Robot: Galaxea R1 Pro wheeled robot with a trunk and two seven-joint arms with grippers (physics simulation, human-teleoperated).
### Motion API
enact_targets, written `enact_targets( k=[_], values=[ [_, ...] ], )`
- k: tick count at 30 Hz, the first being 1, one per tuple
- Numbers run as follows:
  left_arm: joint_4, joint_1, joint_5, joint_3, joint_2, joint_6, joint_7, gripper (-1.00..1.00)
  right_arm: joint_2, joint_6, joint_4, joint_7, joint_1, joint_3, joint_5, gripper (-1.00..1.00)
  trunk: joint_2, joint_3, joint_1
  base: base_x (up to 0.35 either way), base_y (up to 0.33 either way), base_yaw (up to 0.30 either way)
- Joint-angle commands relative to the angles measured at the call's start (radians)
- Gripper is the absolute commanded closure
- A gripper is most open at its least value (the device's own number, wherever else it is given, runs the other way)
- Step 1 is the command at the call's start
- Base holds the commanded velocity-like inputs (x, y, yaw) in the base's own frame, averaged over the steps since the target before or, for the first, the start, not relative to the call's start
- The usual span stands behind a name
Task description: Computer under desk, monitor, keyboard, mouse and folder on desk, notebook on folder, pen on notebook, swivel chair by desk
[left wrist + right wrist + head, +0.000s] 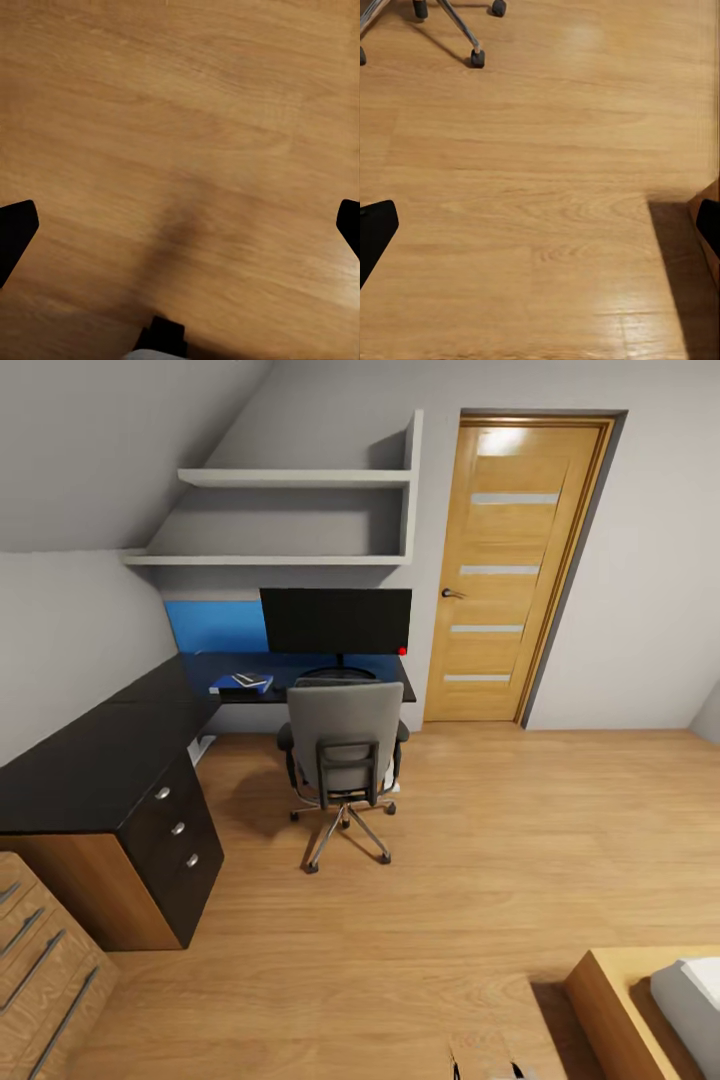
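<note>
The black L-shaped desk (90,760) runs along the left wall and turns under the shelves. The monitor (335,620) stands upright on its far part, red light at its lower corner. The grey swivel chair (345,745) sits right in front of the monitor, its back toward me, and hides most of a dark flat shape that may be the keyboard (320,681). To its left the blue folder (236,685) lies on the desk with the black notebook (252,680) on top. The pen, mouse and computer cannot be made out. My left gripper (180,229) and right gripper (540,225) hang open over bare floor.
A wooden door (510,570) stands shut to the right of the desk. A light wooden dresser (40,970) is at the near left and a bed corner (650,1000) at the near right. The chair's castors (478,58) show in the right wrist view.
</note>
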Motion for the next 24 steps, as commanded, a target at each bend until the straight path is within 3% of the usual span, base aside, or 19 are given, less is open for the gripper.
enact_targets(
  k=[1,7,13,15,21,24],
  values=[
    [0.001,0.002,-0.004,0.007,0.0,-0.011,0.001,-1.0,-0.002,-0.005,0.002,-0.004,0.005,0.011,-0.005,-1.0,0.007,0.002,-0.004,0.0,0.0,0.0],
    [0.002,0.035,-0.005,0.007,-0.001,-0.109,0.0,-1.0,-0.018,-0.02,0.003,-0.004,0.022,0.011,-0.005,-1.0,0.049,0.021,-0.027,0.0,0.0,0.0],
    [0.003,0.081,-0.012,0.005,-0.003,-0.311,-0.01,-1.0,-0.033,-0.037,0.003,-0.004,0.026,0.011,-0.005,-1.0,0.091,0.04,-0.05,0.0,0.0,0.0],
    [0.003,0.093,-0.013,0.005,-0.004,-0.348,-0.026,-1.0,-0.034,-0.039,0.003,-0.004,0.026,0.011,-0.005,-1.0,0.105,0.046,-0.058,0.0,0.0,0.0],
    [0.003,0.104,-0.014,0.004,-0.006,-0.381,-0.066,-1.0,-0.034,-0.038,0.002,-0.004,0.027,0.013,-0.003,-1.0,0.147,0.065,-0.081,0.0,0.0,0.0],
    [0.003,0.105,-0.015,0.003,-0.007,-0.384,-0.081,-1.0,-0.032,-0.032,0.001,-0.003,0.027,0.013,-0.003,-1.0,0.147,0.065,-0.081,0.0,0.0,0.0]
  ],
)
